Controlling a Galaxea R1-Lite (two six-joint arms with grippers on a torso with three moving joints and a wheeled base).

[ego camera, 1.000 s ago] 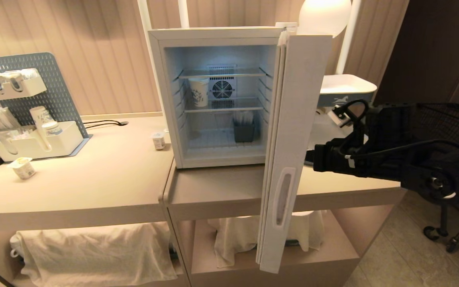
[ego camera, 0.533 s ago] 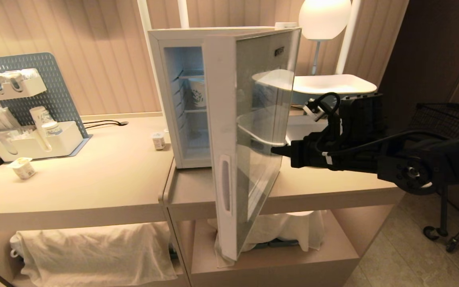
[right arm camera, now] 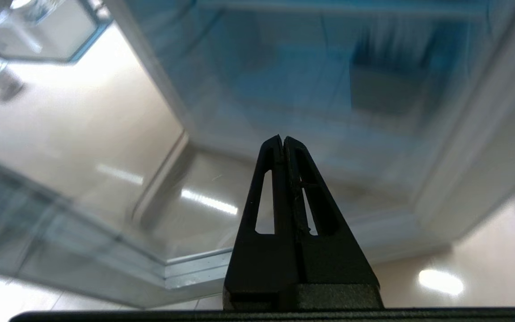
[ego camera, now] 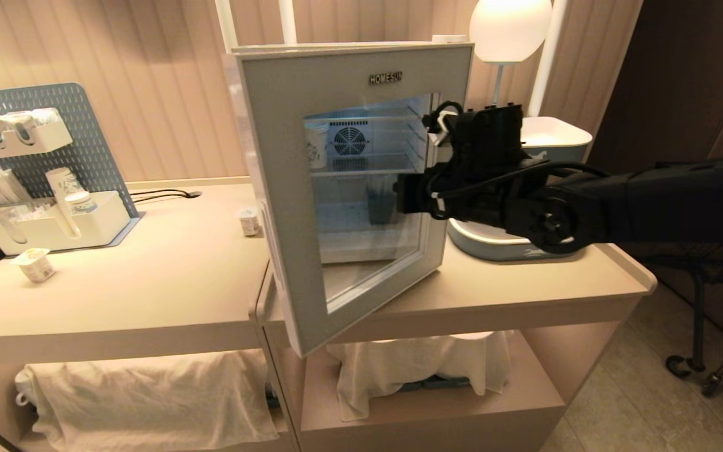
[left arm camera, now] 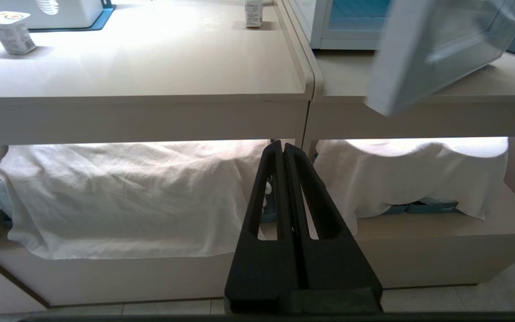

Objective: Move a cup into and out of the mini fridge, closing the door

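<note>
The white mini fridge (ego camera: 342, 44) stands on the right counter. Its door (ego camera: 280, 188), a grey-blue frame lettered HOMESUN around a glass window, stands a little ajar with its free edge out toward me. My right gripper (ego camera: 400, 194) is shut, and its tips rest against the door's glass (right arm camera: 284, 67) with nothing held. The cup (ego camera: 34, 263), a squat white tub, sits on the left counter; a similar tub (ego camera: 249, 221) stands beside the fridge. My left gripper (left arm camera: 283, 145) is shut and empty, parked low before the cloth-covered shelves.
Through the glass I see a tall paper cup (ego camera: 315, 144) and a dark bin (ego camera: 381, 207) inside the fridge. A pegboard organiser (ego camera: 48, 188) stands at the back left. A lamp (ego camera: 509, 25) and a white basin (ego camera: 550, 135) are right of the fridge. White cloths (ego camera: 148, 402) drape the lower shelves.
The door has swung from wide open to nearly closed. My right arm has followed it leftward, with its shut gripper pushing on the door's outer face.
</note>
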